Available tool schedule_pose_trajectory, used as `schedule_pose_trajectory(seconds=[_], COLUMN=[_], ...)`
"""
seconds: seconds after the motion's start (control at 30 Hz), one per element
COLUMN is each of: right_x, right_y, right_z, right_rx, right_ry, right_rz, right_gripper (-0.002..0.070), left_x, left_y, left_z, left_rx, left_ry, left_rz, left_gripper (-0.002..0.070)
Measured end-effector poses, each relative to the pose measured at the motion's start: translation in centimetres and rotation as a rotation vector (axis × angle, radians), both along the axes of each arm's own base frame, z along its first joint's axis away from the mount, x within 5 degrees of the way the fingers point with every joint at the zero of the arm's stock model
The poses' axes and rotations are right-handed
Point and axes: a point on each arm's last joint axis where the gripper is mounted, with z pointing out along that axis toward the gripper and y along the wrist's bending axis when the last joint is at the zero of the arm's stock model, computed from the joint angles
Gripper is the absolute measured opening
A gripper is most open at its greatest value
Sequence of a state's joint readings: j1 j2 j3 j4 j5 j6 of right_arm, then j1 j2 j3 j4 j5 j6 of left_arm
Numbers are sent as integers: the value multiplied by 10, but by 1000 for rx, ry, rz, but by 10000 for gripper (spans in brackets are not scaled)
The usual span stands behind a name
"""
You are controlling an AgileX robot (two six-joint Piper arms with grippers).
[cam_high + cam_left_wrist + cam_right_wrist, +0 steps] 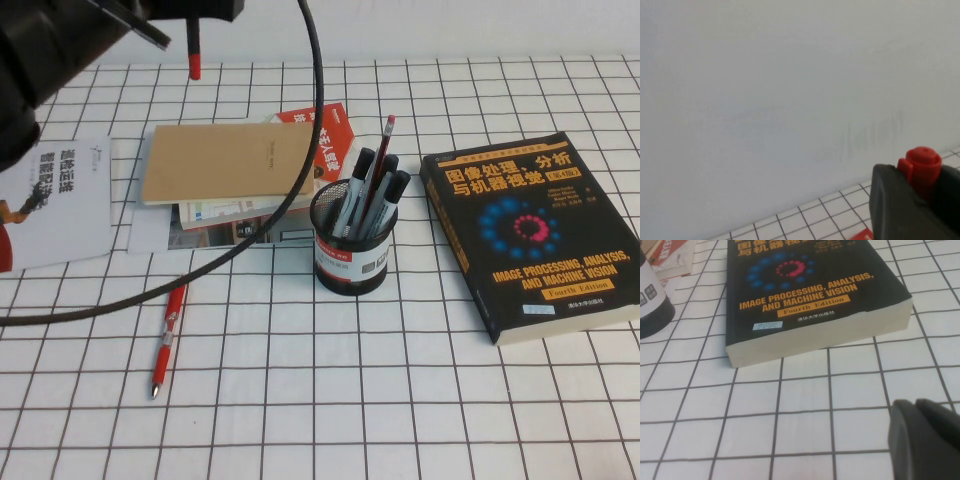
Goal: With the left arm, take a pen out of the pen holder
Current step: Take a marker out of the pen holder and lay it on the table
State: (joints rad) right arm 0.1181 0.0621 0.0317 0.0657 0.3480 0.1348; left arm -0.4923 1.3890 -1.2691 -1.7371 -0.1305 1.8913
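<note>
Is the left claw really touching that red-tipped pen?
Touching: the left wrist view shows the pen pinched between the left gripper's jaws, held high at the far left. The right gripper is near the black book.

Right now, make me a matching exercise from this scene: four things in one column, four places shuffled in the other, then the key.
Things
1. red-tipped pen
2. red pen
3. pen holder
4. right gripper

Places
a. upright at the centre, pens inside
b. low over the table, by the black book
c. clamped in the left gripper, raised far left
d. lying flat on the table

Pairs: 1-c, 2-d, 3-a, 4-b
</note>
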Motion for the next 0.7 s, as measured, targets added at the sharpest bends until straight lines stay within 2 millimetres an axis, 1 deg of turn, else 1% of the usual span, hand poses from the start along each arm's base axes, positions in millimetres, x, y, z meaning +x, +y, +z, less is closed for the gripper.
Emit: schedule_pose_trajectory(seconds=[0.2,0.33,0.43,0.6,0.7], right_x=[0,0,0,0,0], right_y=[0,0,0,0,0], right_z=[0,0,0,0,0], right_rx=[0,0,0,0,0], right_ry=[0,0,0,0,0], right_rz=[0,0,0,0,0], right_gripper=[-16,-16,-16,-16,-16], left_x=[1,0,-2,-9,-10], left_y=[2,2,-2,-16,-18], left_z=[-25,-37,-38,-37,-37], left_rx=[79,116,90,7,-1], left_ry=[53,73,80,89,90], left_rz=[20,10,-39,-195,-222], left_gripper=[119,119,119,119,119])
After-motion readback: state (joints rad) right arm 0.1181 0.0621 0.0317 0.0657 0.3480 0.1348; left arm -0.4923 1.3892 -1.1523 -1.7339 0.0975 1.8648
